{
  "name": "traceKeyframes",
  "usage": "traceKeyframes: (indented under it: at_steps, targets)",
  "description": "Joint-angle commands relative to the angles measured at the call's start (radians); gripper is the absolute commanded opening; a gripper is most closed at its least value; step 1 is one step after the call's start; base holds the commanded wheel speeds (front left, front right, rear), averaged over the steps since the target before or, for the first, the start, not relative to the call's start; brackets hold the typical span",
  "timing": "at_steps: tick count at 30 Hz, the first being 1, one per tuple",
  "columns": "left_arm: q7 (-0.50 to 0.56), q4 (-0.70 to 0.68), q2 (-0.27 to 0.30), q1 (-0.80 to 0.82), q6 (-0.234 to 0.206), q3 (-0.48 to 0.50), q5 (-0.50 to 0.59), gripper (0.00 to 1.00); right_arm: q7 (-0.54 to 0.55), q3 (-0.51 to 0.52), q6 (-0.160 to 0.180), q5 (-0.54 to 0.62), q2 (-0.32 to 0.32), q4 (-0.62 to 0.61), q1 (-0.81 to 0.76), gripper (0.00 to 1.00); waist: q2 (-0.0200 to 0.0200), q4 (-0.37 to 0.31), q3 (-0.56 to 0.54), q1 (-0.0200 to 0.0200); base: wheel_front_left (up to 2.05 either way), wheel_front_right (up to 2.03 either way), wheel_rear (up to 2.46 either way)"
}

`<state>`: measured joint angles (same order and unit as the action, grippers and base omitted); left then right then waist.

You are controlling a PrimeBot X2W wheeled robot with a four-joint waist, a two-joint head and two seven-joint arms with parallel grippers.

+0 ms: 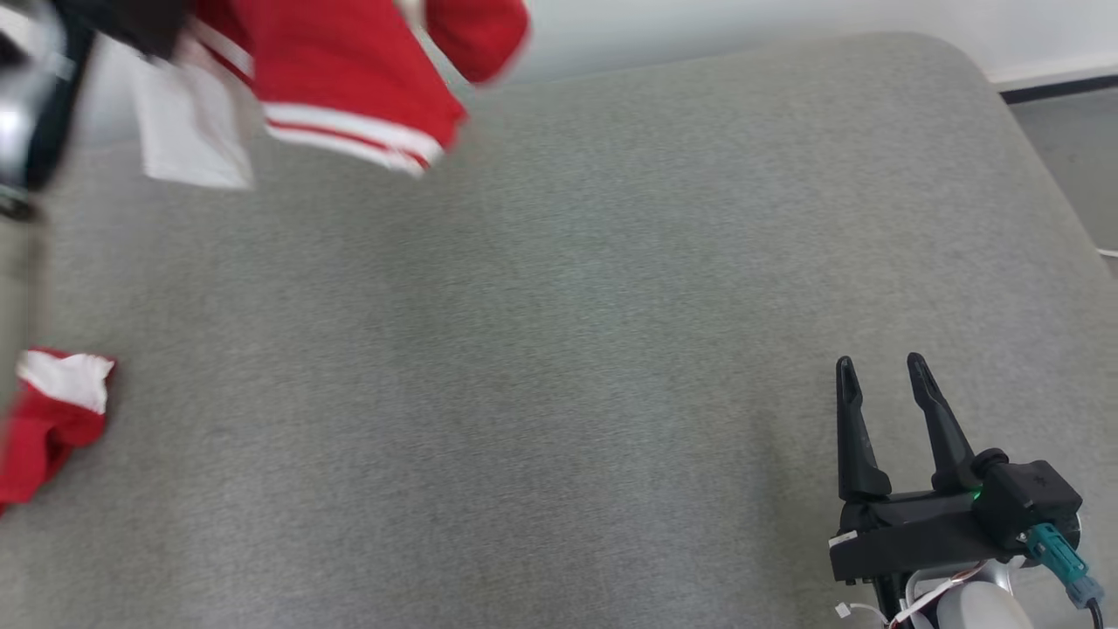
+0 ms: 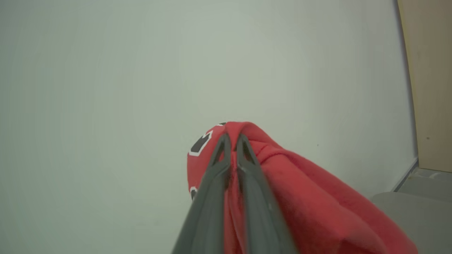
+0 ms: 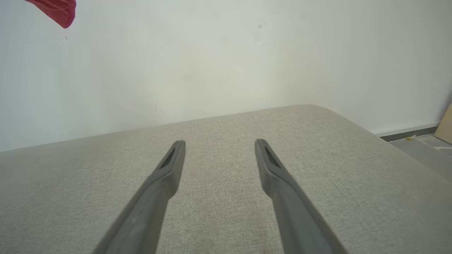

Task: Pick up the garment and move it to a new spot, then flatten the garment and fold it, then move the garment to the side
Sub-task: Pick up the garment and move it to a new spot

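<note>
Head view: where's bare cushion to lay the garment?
Free: the middle of the grey cushion, between the garment hanging at top left and the open right gripper at lower right; also the far right corner by the wall. Crowded: the left edge, where a red-and-white cloth end lies. The left gripper is shut on the garment.

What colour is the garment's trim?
White stripes on the red garment, clearest in the head view.
</note>
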<state>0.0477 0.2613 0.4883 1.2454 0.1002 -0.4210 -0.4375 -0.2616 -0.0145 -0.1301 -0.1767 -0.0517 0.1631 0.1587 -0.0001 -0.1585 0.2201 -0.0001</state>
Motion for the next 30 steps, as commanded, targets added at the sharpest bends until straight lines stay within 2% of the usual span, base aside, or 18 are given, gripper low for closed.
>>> traceKeyframes:
  at_steps: [1,8,14,18,23,25,26,30]
  targets:
    - [-0.005,-0.016,-0.021,-0.045,-0.013,-0.012,-0.012,0.00,-0.005,-0.005,-0.001,-0.008,0.002,0.001,-0.012,1.00,0.0001,-0.044,0.000,0.0001,0.00,0.00,0.00]
    - [-0.042,-0.077,-0.108,-0.254,-0.075,-0.073,-0.033,0.00,-0.003,-0.020,-0.001,-0.022,0.002,0.006,-0.003,1.00,0.0001,-0.082,0.005,0.0001,0.00,0.00,0.00]
    - [-0.112,-0.049,-0.157,-0.486,-0.124,-0.107,-0.070,0.00,-0.003,-0.029,-0.001,-0.023,0.002,0.009,0.008,1.00,0.0001,-0.098,0.009,0.0001,0.00,0.00,0.00]
    - [-0.179,0.021,-0.198,-0.631,-0.142,-0.133,-0.094,0.00,-0.003,-0.030,-0.001,-0.019,0.002,0.009,0.003,1.00,0.0001,-0.099,0.009,0.0001,0.00,0.00,0.00]
    - [-0.244,0.126,-0.262,-0.727,-0.127,-0.175,-0.107,0.00,-0.003,-0.029,-0.001,-0.012,0.002,0.019,-0.010,1.00,0.0001,-0.079,0.000,0.0001,0.00,0.00,0.00]
    - [-0.267,0.147,-0.283,-0.730,-0.117,-0.192,-0.094,0.64,-0.003,-0.029,-0.001,-0.007,0.002,0.022,-0.015,1.00,0.0001,-0.063,-0.010,0.0001,0.00,0.00,0.00]
    - [-0.277,0.154,-0.293,-0.727,-0.115,-0.196,-0.089,1.00,-0.003,-0.030,-0.001,-0.005,0.002,0.022,-0.016,1.00,0.0001,-0.054,-0.016,0.0001,0.00,0.00,0.00]
    - [-0.307,0.141,-0.303,-0.707,-0.121,-0.173,-0.063,1.00,-0.003,-0.031,-0.001,0.004,0.001,0.019,-0.023,1.00,0.0001,-0.020,-0.047,0.0001,0.00,0.00,0.00]
